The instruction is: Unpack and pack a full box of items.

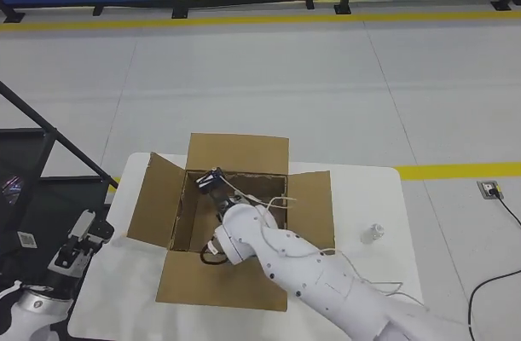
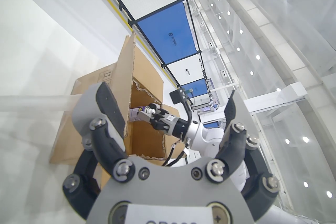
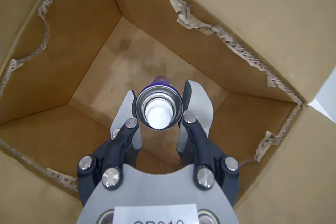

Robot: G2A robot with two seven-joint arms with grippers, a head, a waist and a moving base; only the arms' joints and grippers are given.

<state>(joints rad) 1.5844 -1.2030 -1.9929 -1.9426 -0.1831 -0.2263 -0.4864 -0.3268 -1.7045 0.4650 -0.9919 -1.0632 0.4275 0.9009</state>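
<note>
One can (image 3: 159,110): purple, with its white cap end facing the wrist; its long side points straight down at the floor of the box (image 3: 236,4).
Right pincer (image 3: 160,93): shut snug on the can, one finger on each side, up near the cap end.
Can's place: in the mouth of the box, about the middle, away from all four walls. I think it hangs above the box floor, but I cannot tell for sure.
Right arm: bent over the near side of the box, wrist pointing down into it.
Left pincer (image 2: 168,93): wide open, holding nothing, out past the left flap of the box by the counter (image 1: 362,196) edge, well apart from the can.
Nearer arm: the right one (it has the can).
Next move, my guess: straight up or straight down; the walls leave room all round.
</note>
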